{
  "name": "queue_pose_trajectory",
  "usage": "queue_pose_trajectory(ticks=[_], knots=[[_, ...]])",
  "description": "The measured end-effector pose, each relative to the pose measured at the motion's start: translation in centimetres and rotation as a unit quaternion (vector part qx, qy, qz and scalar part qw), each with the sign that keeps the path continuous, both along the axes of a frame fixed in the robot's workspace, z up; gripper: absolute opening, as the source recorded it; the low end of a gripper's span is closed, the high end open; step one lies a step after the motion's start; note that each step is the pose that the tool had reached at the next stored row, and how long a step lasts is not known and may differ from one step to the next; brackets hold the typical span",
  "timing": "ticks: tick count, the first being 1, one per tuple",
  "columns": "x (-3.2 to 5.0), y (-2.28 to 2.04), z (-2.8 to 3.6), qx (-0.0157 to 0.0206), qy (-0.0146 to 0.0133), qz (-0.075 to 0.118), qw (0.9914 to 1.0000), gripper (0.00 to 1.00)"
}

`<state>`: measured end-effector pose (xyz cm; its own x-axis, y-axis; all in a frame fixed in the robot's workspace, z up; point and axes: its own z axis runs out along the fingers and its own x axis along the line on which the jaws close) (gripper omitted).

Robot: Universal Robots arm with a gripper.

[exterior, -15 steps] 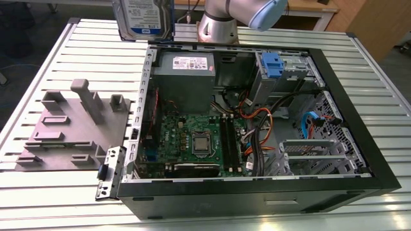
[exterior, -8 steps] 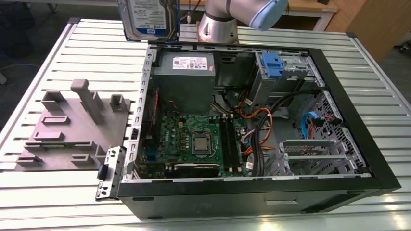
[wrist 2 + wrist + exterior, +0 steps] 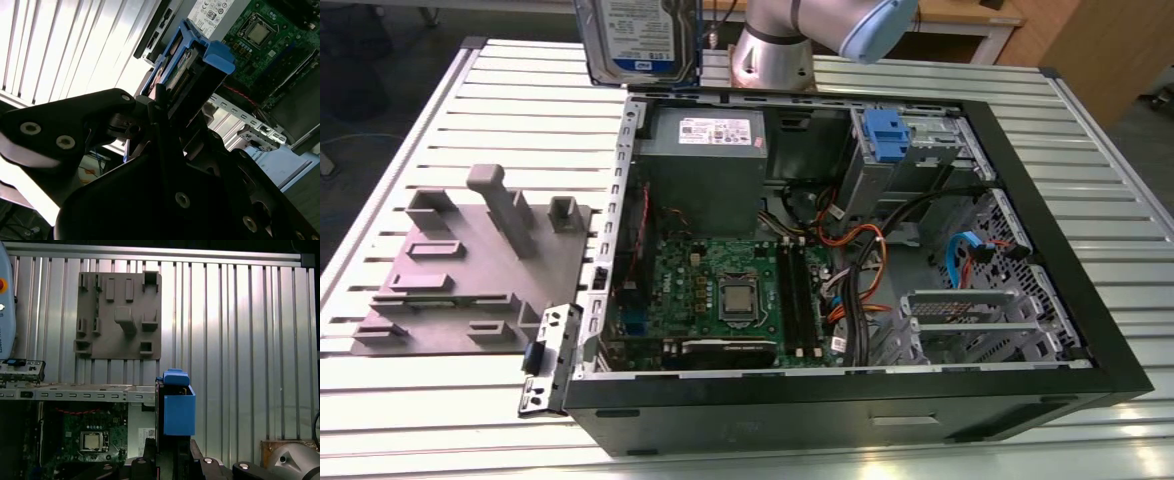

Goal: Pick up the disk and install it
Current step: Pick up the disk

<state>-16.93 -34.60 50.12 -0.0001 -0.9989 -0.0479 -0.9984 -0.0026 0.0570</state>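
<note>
Silver arm (image 3: 771,55), pale-blue cap (image 3: 878,25); black hand (image 3: 180,114), screws (image 3: 182,200)

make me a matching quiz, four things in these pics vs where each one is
1 disk
2 grey fixture plate
3 blue clip
4 motherboard

A lying on the slatted table beside the case
B gripped in the tool, up off the table
C on the drive cage inside the case
D flat on the case floor

Pairs: 1-B, 2-A, 3-C, 4-D
</note>
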Motion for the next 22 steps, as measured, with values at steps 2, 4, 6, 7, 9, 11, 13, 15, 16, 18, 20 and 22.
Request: queue_pose_trajectory(ticks=[2,4,6,7,9,11,13,15,16,18,20,22], knots=[[0.17,0.00,0.00,0.0000,0.0000,0.000,1.00000,0.35],[0.34,0.00,0.00,0.0000,0.0000,0.000,1.00000,0.35],[0.52,0.00,0.00,0.0000,0.0000,0.000,1.00000,0.35],[0.62,0.00,-0.01,0.0000,-0.0001,0.000,1.00000,0.35],[0.84,0.00,0.00,0.0000,0.0000,0.000,1.00000,0.35],[1.10,0.00,0.00,0.0000,0.0000,0.000,1.00000,0.35],[1.39,0.00,0.00,0.0000,0.0000,0.000,1.00000,0.35],[1.75,0.00,-0.01,0.0000,0.0000,0.000,1.00000,0.35],[1.97,0.00,-0.01,0.0000,-0.0001,0.000,1.00000,0.35],[2.53,0.00,-0.01,0.0000,0.0000,0.000,1.00000,0.35],[3.12,0.00,-0.01,0.0000,0.0000,0.000,1.00000,0.35],[3.70,0.00,-0.02,0.0000,0.0000,0.000,1.00000,0.35]])
